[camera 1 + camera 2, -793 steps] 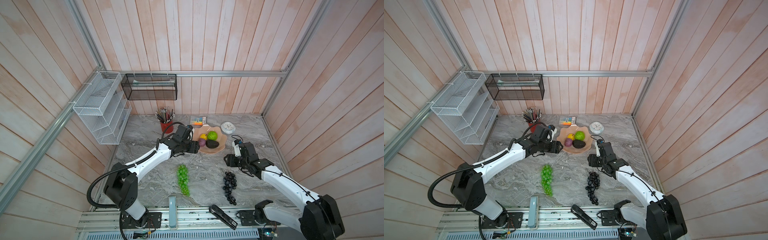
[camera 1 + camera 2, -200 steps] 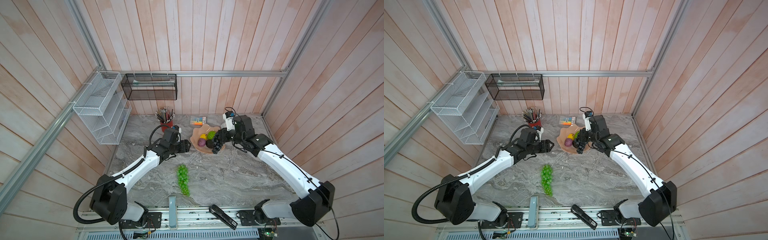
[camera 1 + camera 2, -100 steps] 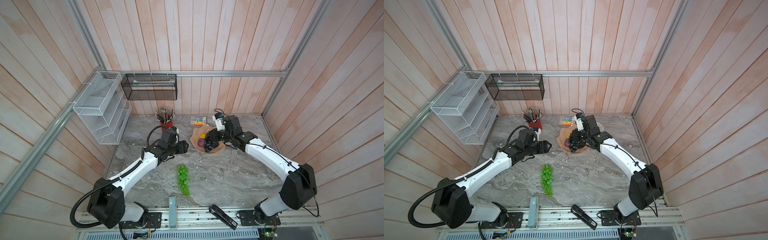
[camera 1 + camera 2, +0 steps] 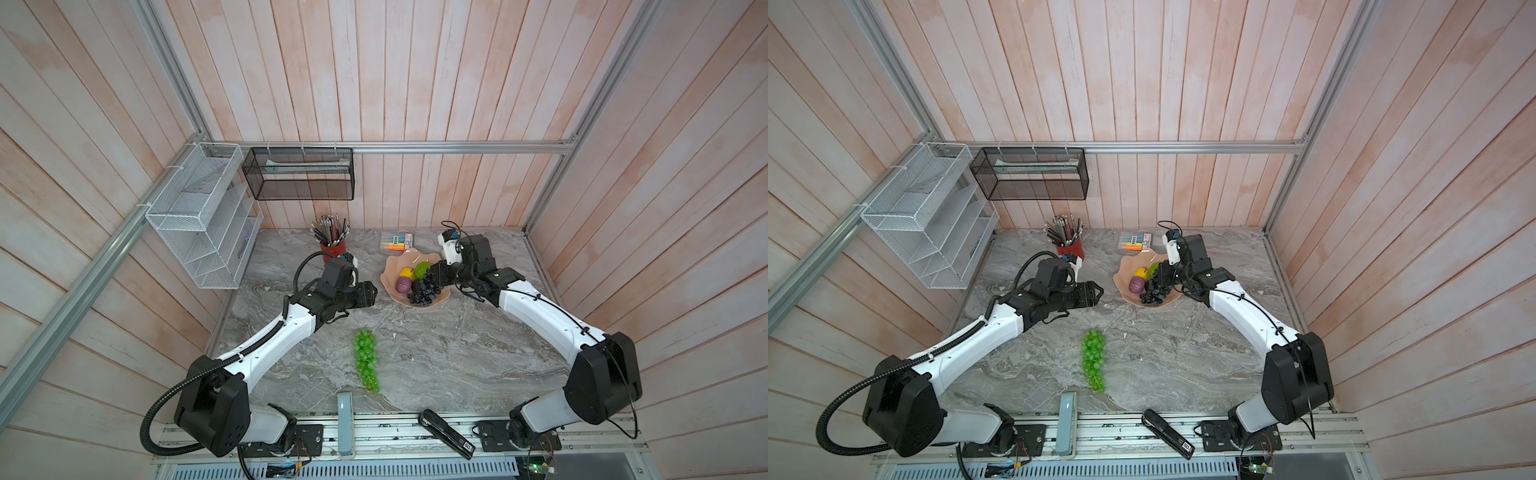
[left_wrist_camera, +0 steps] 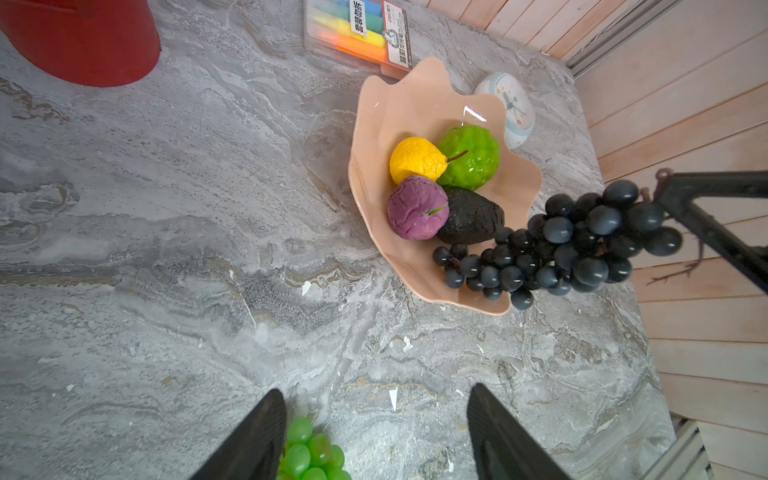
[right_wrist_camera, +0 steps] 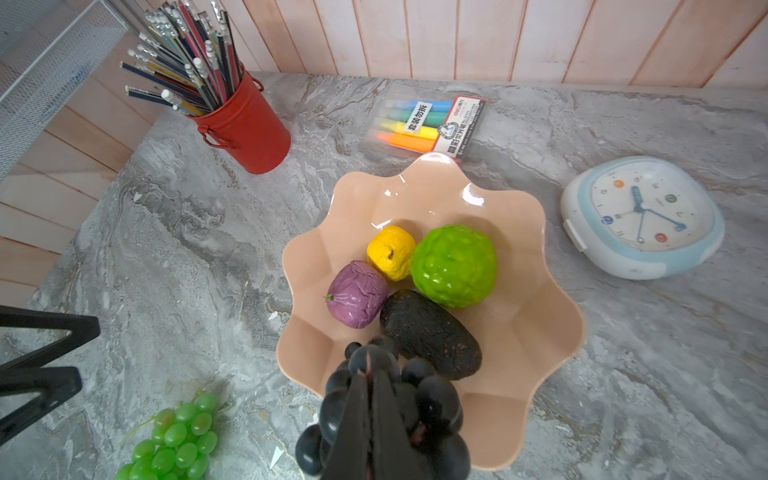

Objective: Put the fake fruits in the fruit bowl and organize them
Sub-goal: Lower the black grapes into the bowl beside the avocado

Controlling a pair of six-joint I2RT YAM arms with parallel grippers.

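Note:
The peach-pink fruit bowl holds a yellow fruit, a bumpy green ball, a purple ball and a dark avocado. My right gripper is shut on the stem end of the black grape bunch, which hangs over the bowl's near rim. The green grape bunch lies on the marble table nearer the front. Left of the bowl, my left gripper is open and empty above the table.
A red pencil cup and a highlighter pack stand behind the bowl, and a white clock lies beside it. A black stapler rests on the front rail. Wire racks hang on the left wall.
The right gripper picked the black grapes off the table and carried them to the bowl, drifting leftward and then back rightward over it in the last second. The left gripper backed away from the bowl, still open.

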